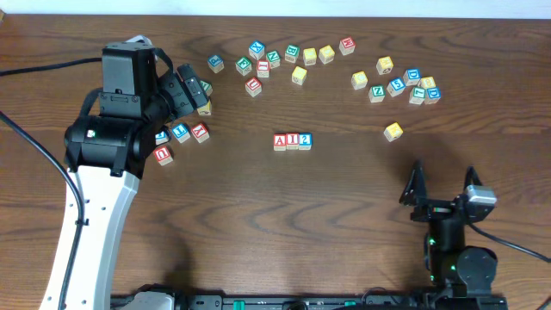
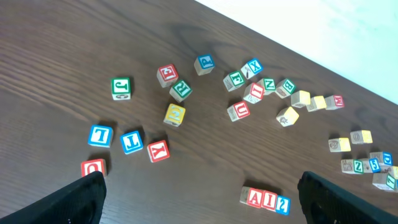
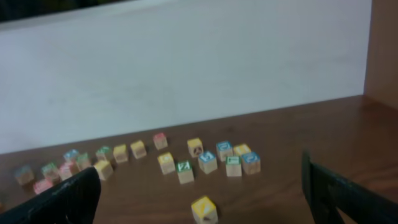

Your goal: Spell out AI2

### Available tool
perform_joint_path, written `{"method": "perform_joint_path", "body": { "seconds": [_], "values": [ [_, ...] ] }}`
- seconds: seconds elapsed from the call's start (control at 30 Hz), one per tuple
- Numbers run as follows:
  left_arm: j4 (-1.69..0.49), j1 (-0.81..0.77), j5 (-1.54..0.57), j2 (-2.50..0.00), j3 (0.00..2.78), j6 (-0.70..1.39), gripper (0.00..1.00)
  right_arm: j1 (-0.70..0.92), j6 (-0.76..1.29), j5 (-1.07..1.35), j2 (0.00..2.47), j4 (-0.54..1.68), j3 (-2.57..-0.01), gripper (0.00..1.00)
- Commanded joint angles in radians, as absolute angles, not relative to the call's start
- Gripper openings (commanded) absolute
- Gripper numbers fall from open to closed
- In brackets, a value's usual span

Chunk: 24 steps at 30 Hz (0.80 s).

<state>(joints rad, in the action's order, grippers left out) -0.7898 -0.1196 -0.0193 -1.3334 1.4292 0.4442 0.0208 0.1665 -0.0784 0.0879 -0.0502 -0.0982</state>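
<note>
Three cubes stand touching in a row mid-table: the red "A" (image 1: 281,141), the red "I" (image 1: 293,141) and the blue "2" (image 1: 305,140), reading AI2. The left wrist view shows the same A cube (image 2: 255,198), I cube (image 2: 269,200) and 2 cube (image 2: 282,204) low in the frame, between the finger shapes but far below them. My left gripper (image 1: 194,93) hangs open over the left cluster of cubes, holding nothing. At the front right my right gripper (image 1: 443,182) is open and empty, well away from the row.
Loose cubes lie in a group under the left arm (image 1: 181,132), a band along the back (image 1: 274,60) and a cluster at the back right (image 1: 405,84). A lone yellow cube (image 1: 393,131) sits ahead of the right gripper, also in the right wrist view (image 3: 204,208).
</note>
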Motion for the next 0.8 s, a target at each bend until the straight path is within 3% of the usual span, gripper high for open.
{"method": "perform_joint_path", "body": {
  "seconds": [0.0, 0.3, 0.77],
  "values": [
    [-0.793, -0.118, -0.01, -1.335, 1.441, 0.438, 0.98, 0.015, 0.158, -0.072, 0.04, -0.067, -0.045, 0.99],
    [-0.793, -0.118, -0.01, -1.335, 1.441, 0.438, 0.98, 0.016, 0.162, -0.067, 0.005, 0.075, -0.005, 0.99],
    [-0.793, -0.118, -0.01, -1.335, 1.441, 0.438, 0.98, 0.017, 0.159, -0.02, 0.005, 0.075, -0.005, 0.99]
  ]
}}
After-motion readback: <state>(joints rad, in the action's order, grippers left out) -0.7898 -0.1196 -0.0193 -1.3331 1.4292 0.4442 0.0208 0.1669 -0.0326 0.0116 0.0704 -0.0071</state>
